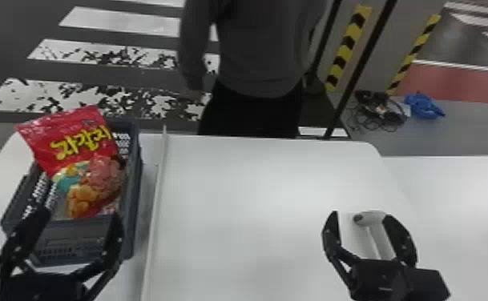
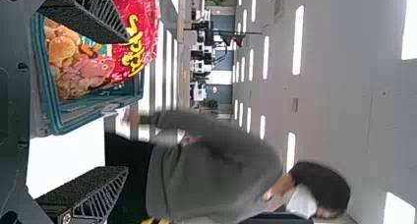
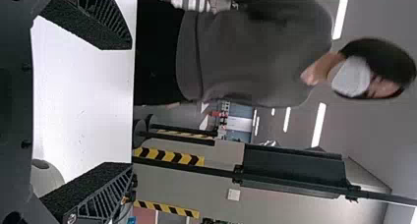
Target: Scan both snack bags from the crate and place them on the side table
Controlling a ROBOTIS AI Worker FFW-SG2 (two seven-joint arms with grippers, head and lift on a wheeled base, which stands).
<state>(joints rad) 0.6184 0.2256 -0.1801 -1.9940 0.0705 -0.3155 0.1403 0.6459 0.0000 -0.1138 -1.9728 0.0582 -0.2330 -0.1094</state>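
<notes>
My left gripper [image 1: 82,216] and right gripper [image 1: 361,216] gape wide; scanner [image 1: 375,219] near the right, white strip [image 1: 155,200] beside the crate [image 1: 133,200].

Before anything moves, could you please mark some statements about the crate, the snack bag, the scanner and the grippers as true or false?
1. The red snack bag pokes up above the rim of the crate. True.
2. The left gripper is clamped on the red snack bag. False: its fingers are open at the crate's near end, holding nothing.
3. The right gripper has its fingers apart. True.
4. The white scanner lies inside the crate. False: it is on the white table, by the right gripper.
5. The crate is to the robot's left of the scanner. True.
</notes>
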